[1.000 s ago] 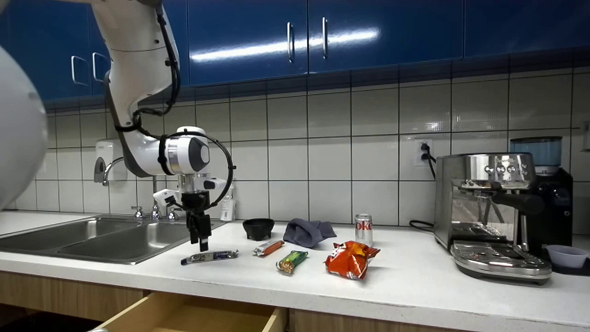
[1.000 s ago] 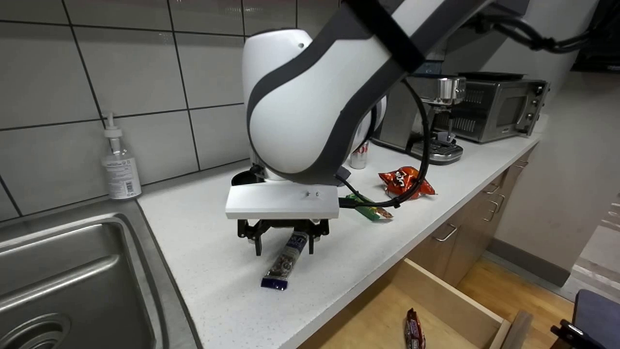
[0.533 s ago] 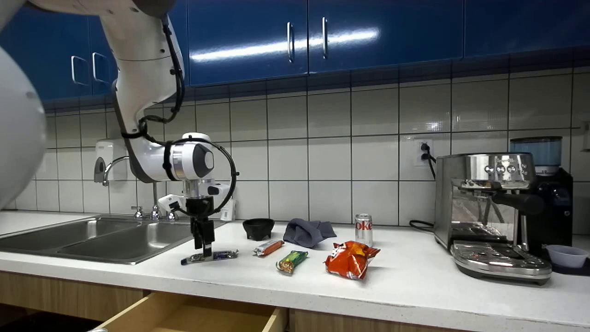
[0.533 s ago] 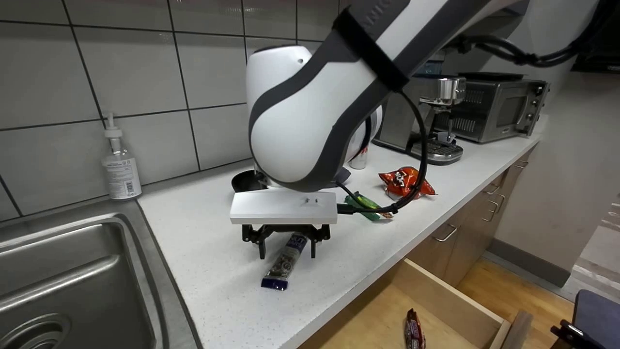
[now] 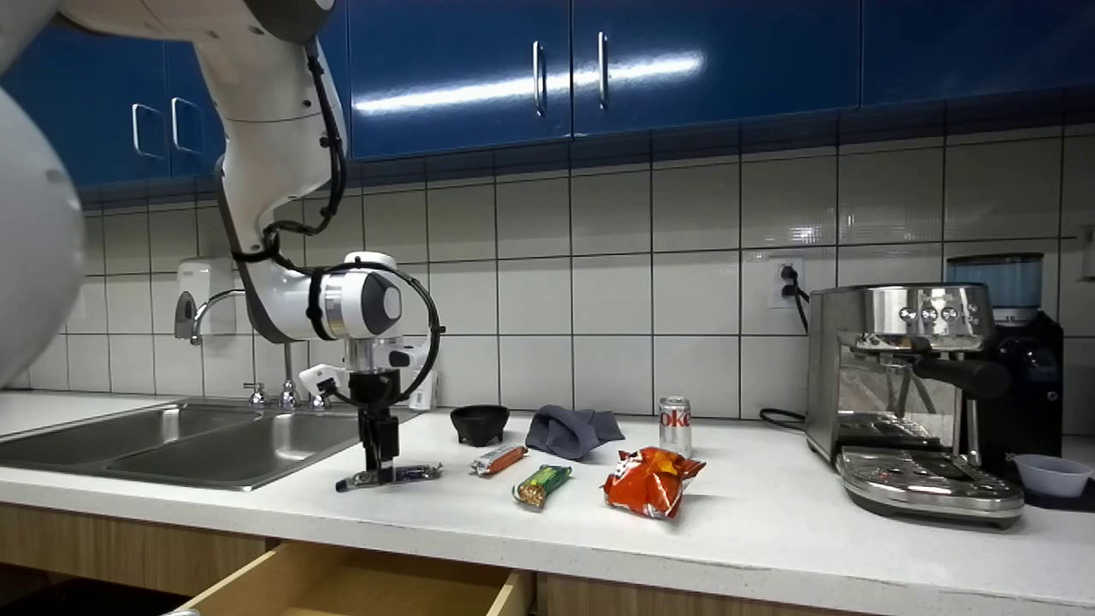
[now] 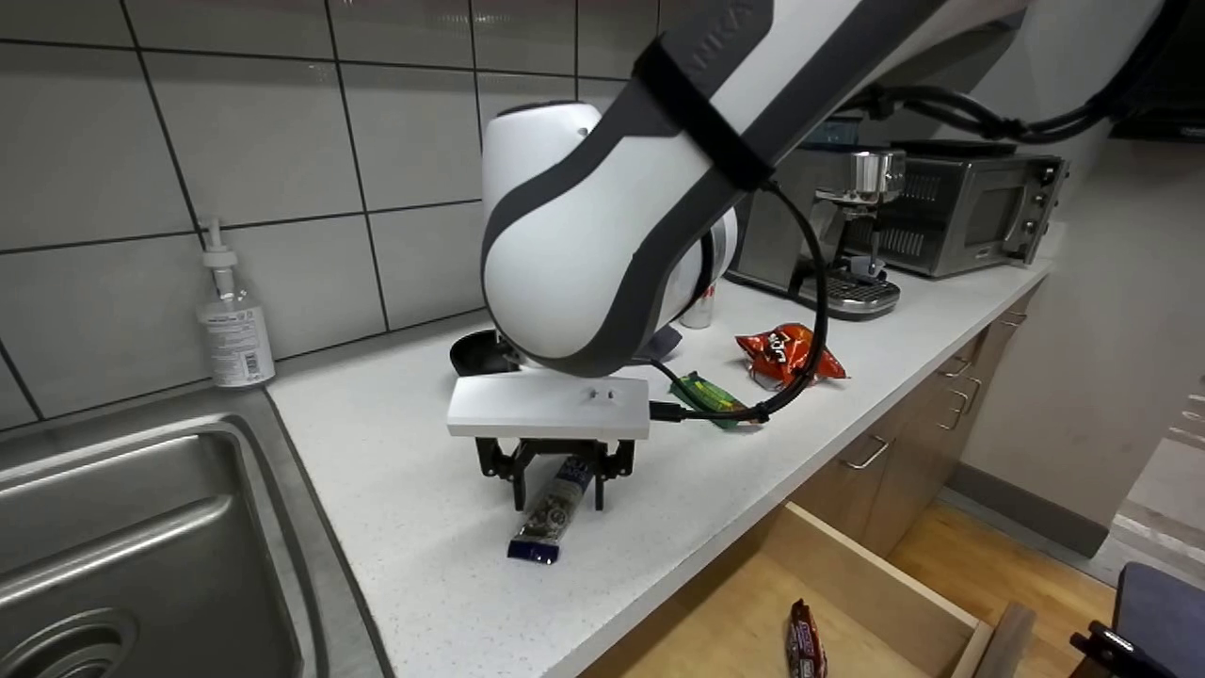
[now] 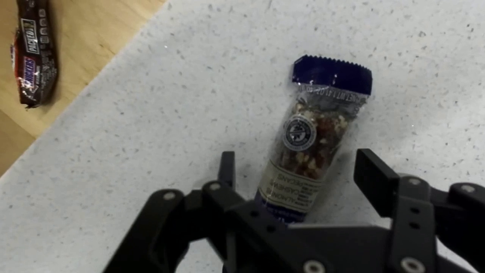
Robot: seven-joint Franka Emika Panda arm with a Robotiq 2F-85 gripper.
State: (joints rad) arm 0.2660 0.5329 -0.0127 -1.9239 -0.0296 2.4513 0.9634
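One nut bar (image 7: 308, 146) lies ungripped between the wide-set jaws of the gripper (image 7: 295, 167). Likely light, slippery, best pinched mid-length.

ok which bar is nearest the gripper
The navy-ended nut bar, between its fingers; the green bar and orange bar lie farther off, the Snickers in the drawer.

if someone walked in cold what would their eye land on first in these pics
Probably the big white robot arm hanging over the counter beside the sink, its jaws standing open on either side of a nut bar. Next might be the shiny orange-red snack bag, farther along the counter toward the espresso machine. Then perhaps the Snickers bar lying in the pulled-out wooden drawer below.
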